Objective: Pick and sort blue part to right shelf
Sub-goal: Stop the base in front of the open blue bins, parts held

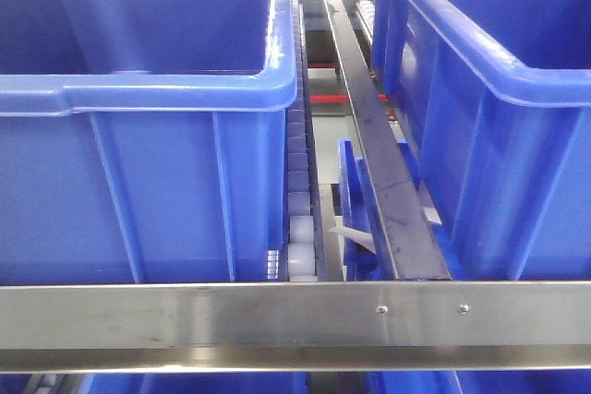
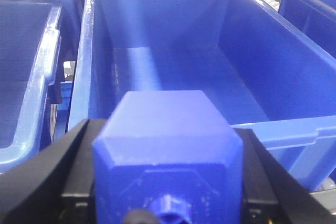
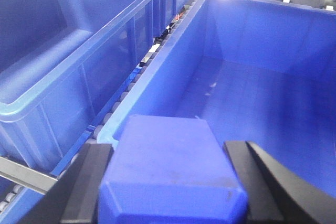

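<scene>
In the left wrist view, my left gripper (image 2: 167, 153) is shut on a blue part (image 2: 165, 121), a chamfered block pressed between the black fingers (image 2: 79, 156). It hangs over the near end of a large blue tub (image 2: 173, 3). My right gripper (image 3: 169, 174) is shut on a second blue part (image 3: 168, 148), held just above the near rim of another blue tub (image 3: 262, 93). The right shelf shows in the front view as a steel front rail (image 1: 277, 316) with two blue tubs (image 1: 138, 182) behind it. Neither gripper appears in the front view.
Between the two tubs run a white roller track (image 1: 297, 191) and a dark divider rail (image 1: 379, 163). A small upright blue piece (image 1: 351, 182) and a white slip (image 1: 355, 235) sit in that gap. More blue tubs (image 3: 63, 40) stand alongside.
</scene>
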